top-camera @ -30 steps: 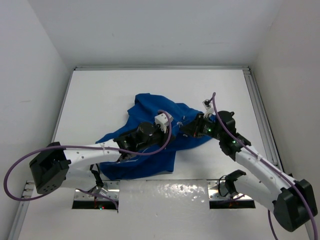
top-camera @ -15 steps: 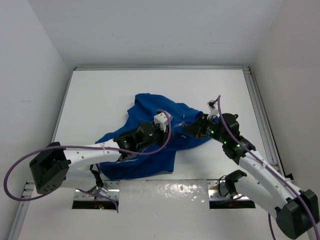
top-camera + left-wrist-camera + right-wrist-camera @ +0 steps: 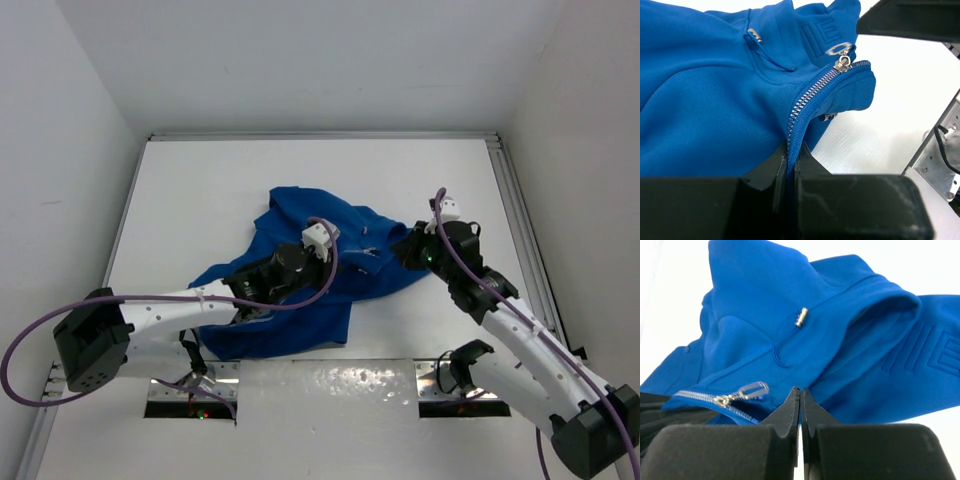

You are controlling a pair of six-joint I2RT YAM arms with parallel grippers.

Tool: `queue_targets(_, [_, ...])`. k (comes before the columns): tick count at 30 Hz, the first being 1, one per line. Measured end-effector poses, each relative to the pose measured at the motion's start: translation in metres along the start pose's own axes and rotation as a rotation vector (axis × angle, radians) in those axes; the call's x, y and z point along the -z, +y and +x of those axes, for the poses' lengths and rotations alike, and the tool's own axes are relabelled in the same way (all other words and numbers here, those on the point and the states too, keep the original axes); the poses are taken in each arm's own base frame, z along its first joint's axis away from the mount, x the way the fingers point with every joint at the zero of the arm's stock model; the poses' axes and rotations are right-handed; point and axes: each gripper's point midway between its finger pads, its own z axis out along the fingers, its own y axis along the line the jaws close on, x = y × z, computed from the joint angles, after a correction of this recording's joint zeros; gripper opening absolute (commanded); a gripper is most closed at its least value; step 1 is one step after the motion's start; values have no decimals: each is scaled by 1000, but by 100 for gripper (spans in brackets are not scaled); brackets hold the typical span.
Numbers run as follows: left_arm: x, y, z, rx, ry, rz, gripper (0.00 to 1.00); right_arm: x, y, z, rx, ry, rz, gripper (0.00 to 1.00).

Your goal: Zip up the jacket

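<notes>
The royal-blue jacket [image 3: 300,215] lies crumpled at the table's middle. In the left wrist view its silvery zipper [image 3: 812,92] runs from my jaws up to the slider [image 3: 842,62] near the collar. My left gripper [image 3: 345,263] [image 3: 790,152] is shut on the jacket's zipper edge. My right gripper [image 3: 403,248] [image 3: 800,390] is shut and empty at the jacket's right edge, close to the collar. The zipper pull [image 3: 752,389] lies just left of its fingertips, not between them. A cord toggle [image 3: 801,317] lies on the fabric beyond.
White walls enclose the table on three sides. An aluminium rail [image 3: 520,230] runs along the right edge. Metal plates [image 3: 330,385] lie at the near edge between the arm bases.
My right gripper has drawn back to the right, off the jacket's zipper area. My left gripper has stayed shut on the zipper edge, barely moving.
</notes>
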Motion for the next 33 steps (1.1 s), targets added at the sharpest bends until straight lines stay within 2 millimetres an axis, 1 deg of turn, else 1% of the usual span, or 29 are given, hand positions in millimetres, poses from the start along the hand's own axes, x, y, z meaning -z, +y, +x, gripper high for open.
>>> queue_targets(2, [0,0,-1,0,-2,-3,0,1,-2,1,10,10,14,0])
queue_targets(5, [0,3,0,-1,1,-16,0,5,-11,-4,27,-3,65,0])
queue_targets(8, [1,4,0,-1,0,-20,0,8,-5,-7,32,2,48,1])
queue_targets(9, [1,3,0,-1,1,-18,0,8,0,-6,28,10,18,10])
queue_targets(10, [1,3,0,-1,2,-16,0,9,6,-5,21,19,-9,21])
queue_targets(11, [1,3,1,-1,2,-14,0,9,11,-3,9,29,-34,37])
queue_targets(14, [1,1,2,-1,3,-2,0,7,27,-1,-18,56,-114,55])
queue_targets(16, [1,1,6,-1,10,3,0,3,37,2,-42,79,-164,58])
queue_targets(18, [1,2,11,-1,16,7,0,-2,43,4,-59,97,-194,58])
queue_targets(21, [2,2,18,-1,27,15,0,-14,44,11,-75,134,-200,59])
queue_targets(25, [2,0,18,-1,28,22,0,-28,44,24,-92,197,-211,59])
queue_targets(27, [2,0,18,-2,27,23,0,-30,45,29,-100,219,-222,60])
queue_targets(31, [2,0,17,-2,24,23,0,-28,56,29,-113,219,-287,61])
queue_targets(33, [2,0,17,-1,22,24,0,-27,57,37,-127,236,-308,62])
